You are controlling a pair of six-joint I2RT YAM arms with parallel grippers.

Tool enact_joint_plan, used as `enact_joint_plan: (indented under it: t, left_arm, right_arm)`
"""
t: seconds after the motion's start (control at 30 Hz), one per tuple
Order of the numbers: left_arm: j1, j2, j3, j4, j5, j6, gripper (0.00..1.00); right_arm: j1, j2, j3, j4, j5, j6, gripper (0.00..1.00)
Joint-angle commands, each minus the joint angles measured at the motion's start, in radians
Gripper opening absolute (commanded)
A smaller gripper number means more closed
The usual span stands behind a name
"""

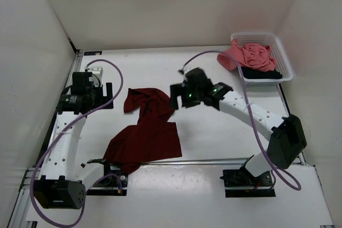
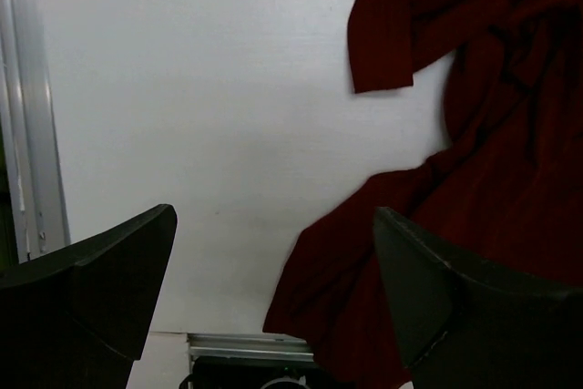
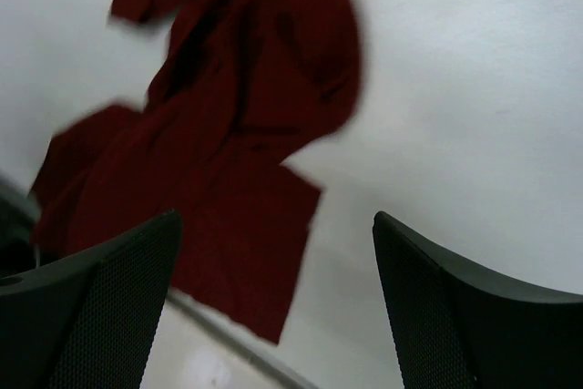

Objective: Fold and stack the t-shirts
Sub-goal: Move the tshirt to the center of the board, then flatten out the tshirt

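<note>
Closest to your lens is the right claw, its jaws wide apart with nothing between them. It hangs just beside the right edge of the maroon shirt, which lies crumpled on the worktop between your two arms. Your left claw is also spread wide and empty, off the shirt's left side. At far right, the pink shirt spills over the basket rim, with the black shirt inside under it.
</note>
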Motion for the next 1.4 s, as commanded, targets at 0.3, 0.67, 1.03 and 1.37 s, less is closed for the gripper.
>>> enact_joint_plan:
  t: [0.3, 0.67, 1.03, 1.37]
  left_arm:
    - [-0.123, 0.35, -0.047, 0.188, 0.047, -0.001, 1.0]
    - [-0.181, 0.844, 0.182, 0.232, -0.015, -0.001, 0.79]
    - [-0.095, 0.753, 0.223, 0.232, -0.07, -0.001, 0.1]
    - [-0.006, 0.629, 0.812, 0.16, -0.242, -0.001, 0.1]
  right_arm:
    - [0.228, 0.231, -0.177, 0.01, -0.044, 0.042, 0.89]
    - [0.308, 0.374, -0.089, -0.076, 0.039, 0.073, 0.22]
    - [-0.02, 0.136, 0.022, -0.096, 0.123, 0.101, 0.0]
    - [-0.235, 0.248, 1.09, -0.385, 0.372, -0.213, 0.0]
